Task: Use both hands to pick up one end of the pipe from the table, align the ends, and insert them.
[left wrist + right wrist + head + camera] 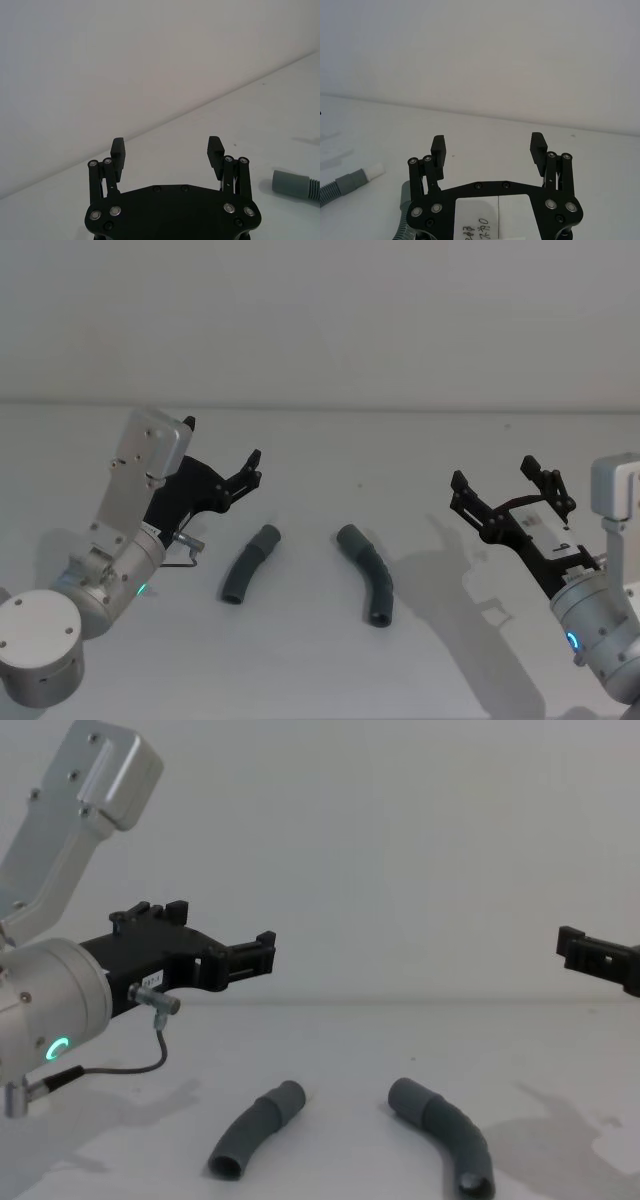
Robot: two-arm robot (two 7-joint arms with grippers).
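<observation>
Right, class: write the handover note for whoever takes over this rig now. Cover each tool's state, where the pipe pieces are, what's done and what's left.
Black two-finger left tool: open, empty, raised over the plain white table.
Black two-finger right tool: open, empty, raised on the right side.
Short curved dark grey corrugated left hose piece and matching right hose piece: flat on the table, apart, between the tools.
Done: nothing gripped or joined.
Left: grip one piece per tool, lift, align cuffs, insert.
</observation>
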